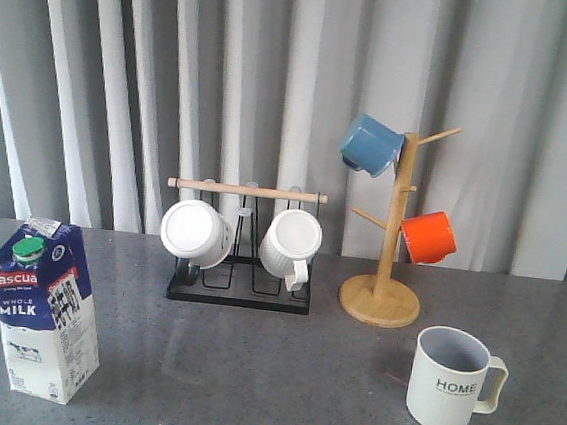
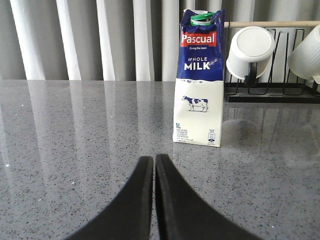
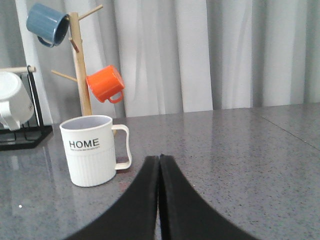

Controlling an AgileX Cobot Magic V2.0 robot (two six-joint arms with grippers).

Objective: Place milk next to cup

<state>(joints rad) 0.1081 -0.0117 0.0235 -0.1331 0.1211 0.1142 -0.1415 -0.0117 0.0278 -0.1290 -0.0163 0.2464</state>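
Observation:
The milk carton [image 1: 45, 310] stands upright at the front left of the grey table; it also shows in the left wrist view [image 2: 200, 80], blue and white with a green cap. The off-white HOME cup [image 1: 451, 379] stands at the front right, handle to the right, and shows in the right wrist view [image 3: 95, 150]. My left gripper [image 2: 154, 159] is shut and empty, a short way in front of the carton. My right gripper [image 3: 159, 158] is shut and empty, beside the cup's handle side. Neither gripper shows in the front view.
A black wire rack [image 1: 239, 287] with a wooden bar holds two white mugs [image 1: 196, 232] at the back centre. A wooden mug tree [image 1: 384, 283] holds a blue mug [image 1: 370, 146] and an orange mug [image 1: 430, 237]. Grey curtains hang behind.

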